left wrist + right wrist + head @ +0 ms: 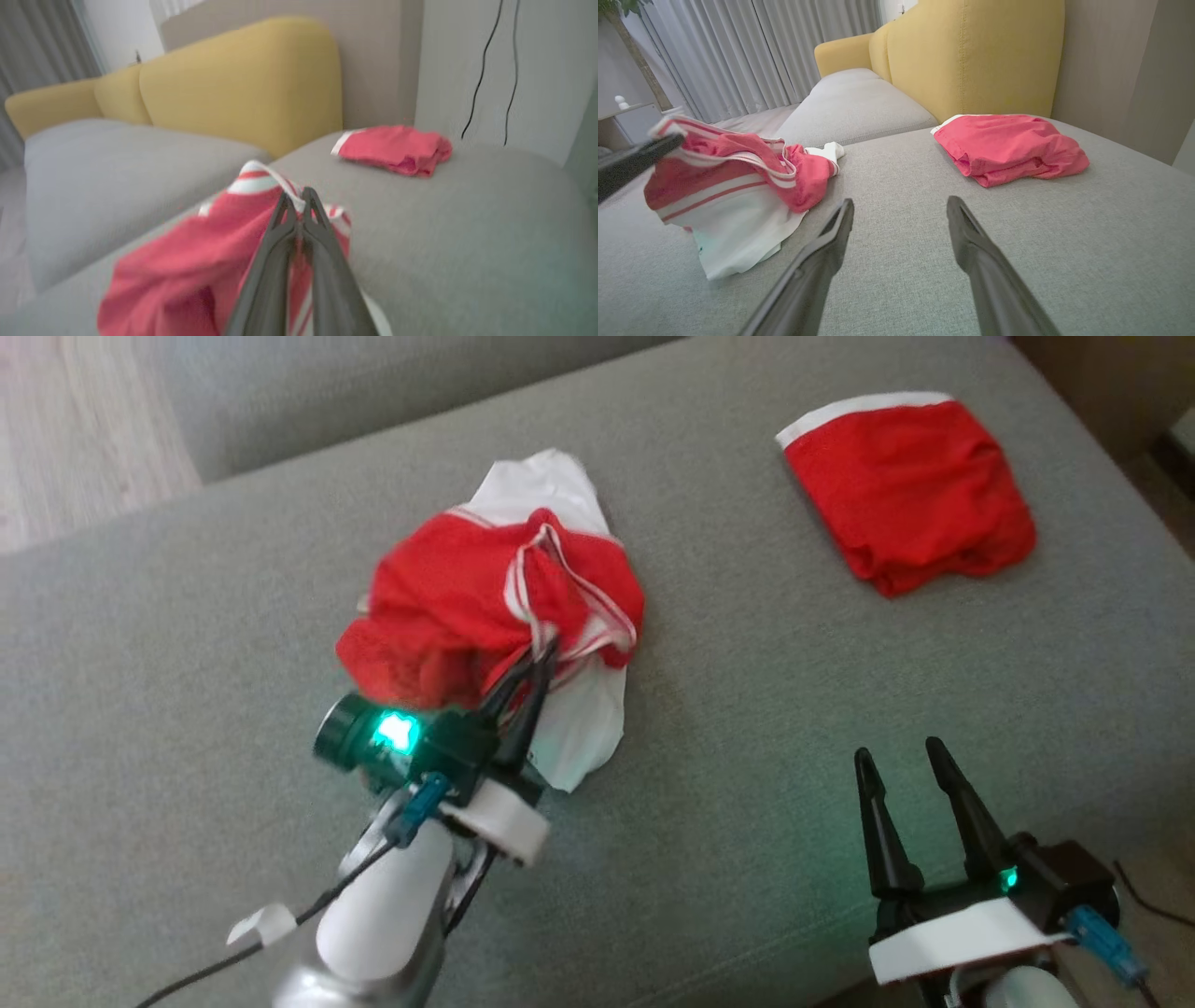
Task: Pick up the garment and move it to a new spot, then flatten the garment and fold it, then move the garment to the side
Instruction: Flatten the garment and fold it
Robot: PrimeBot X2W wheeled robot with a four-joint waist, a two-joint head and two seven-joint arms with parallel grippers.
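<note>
Between closed left jaws, garment (pixel 439 607) edge is hidden.

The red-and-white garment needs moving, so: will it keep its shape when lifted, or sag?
Probably sags: the red-and-white garment lies crumpled, its trim tented where the left gripper pinches it. Likely light: the cloth looks thin. Its white part may drag on the grey cushion.

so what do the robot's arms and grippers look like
The left gripper and right gripper each have two long black fingers, a white collar, a green light and a blue connector. The left forearm is silvery, with a black cable.
</note>
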